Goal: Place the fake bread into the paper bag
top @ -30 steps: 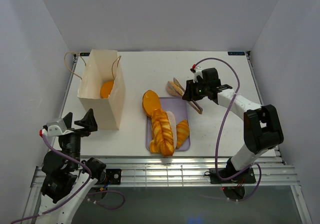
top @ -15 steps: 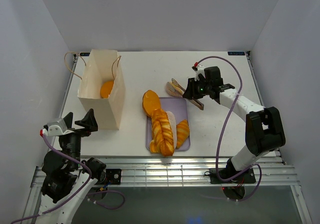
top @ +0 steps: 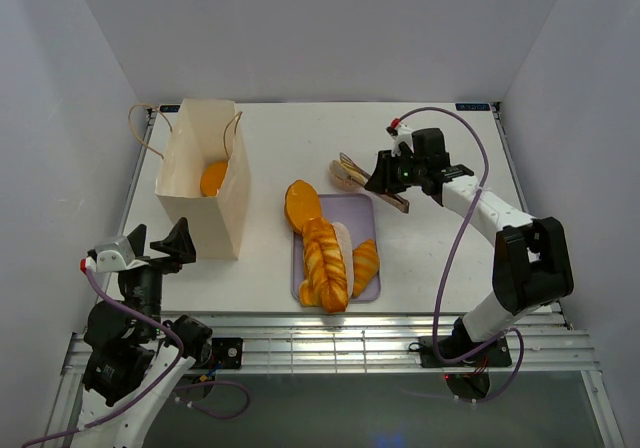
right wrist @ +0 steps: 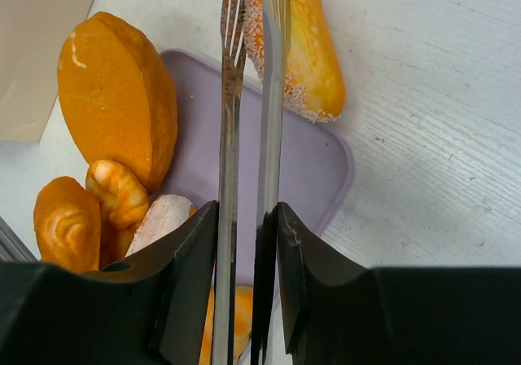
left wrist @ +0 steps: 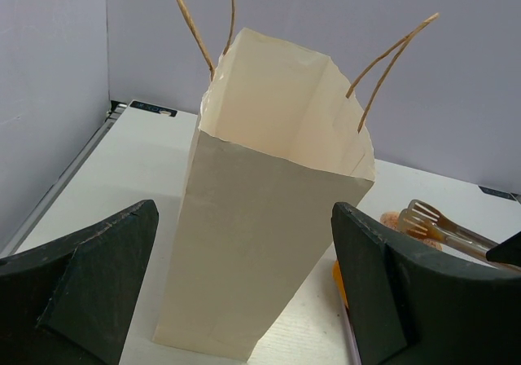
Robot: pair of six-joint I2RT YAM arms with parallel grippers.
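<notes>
The paper bag (top: 200, 183) stands open at the left with one orange bun (top: 213, 179) inside; it fills the left wrist view (left wrist: 260, 218). An oval loaf (top: 302, 205), a braided loaf (top: 325, 260) and a croissant (top: 366, 265) lie on the lilac tray (top: 362, 213). A sugared bun (top: 347, 178) lies on the table just behind the tray. My right gripper (top: 388, 180) is shut on metal tongs (right wrist: 248, 137), whose tips reach the sugared bun (right wrist: 301, 47). My left gripper (top: 158, 247) is open and empty, in front of the bag.
The bag's cord handles (left wrist: 203, 23) stick up and out to both sides. White walls enclose the table on three sides. The oval loaf (right wrist: 122, 96) overhangs the tray's (right wrist: 313, 173) back left corner.
My right gripper has moved slightly up with the tongs, which still point at the sugared bun. The left arm has not moved.
</notes>
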